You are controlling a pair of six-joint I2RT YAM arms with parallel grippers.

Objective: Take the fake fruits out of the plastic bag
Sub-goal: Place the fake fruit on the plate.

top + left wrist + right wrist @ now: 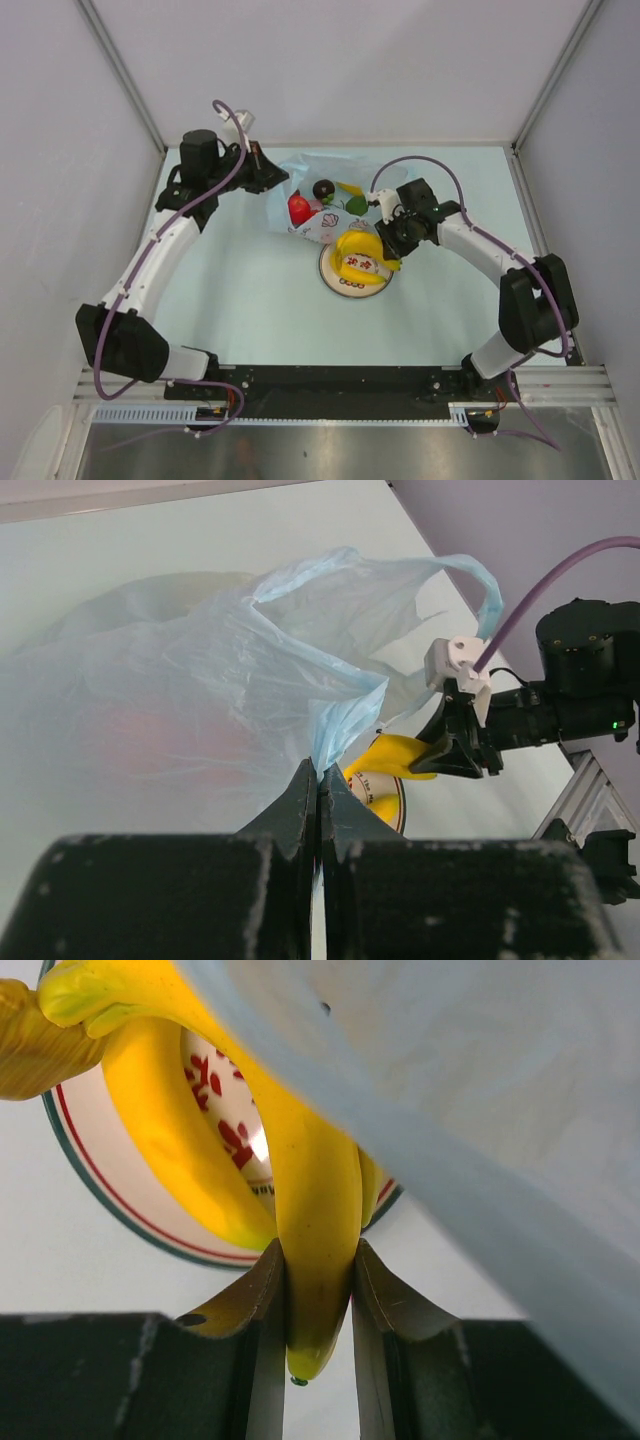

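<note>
1. Over the central plate (340, 290), the right hand (318, 1252) grips the banana (310, 1160), just outside the plastic bag (180, 680).
2. Left hand (318, 785) pinches the bag's far-left edge.
3. Red fruit (298, 208), dark fruit (323, 188), green fruit (356, 205): not yet out.

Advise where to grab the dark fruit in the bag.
Pinch the dark fruit across its round middle, probably from the right, where the bag mouth seems to open. The left gripper holds the bag's left edge; the red fruit crowds its near-left.
</note>
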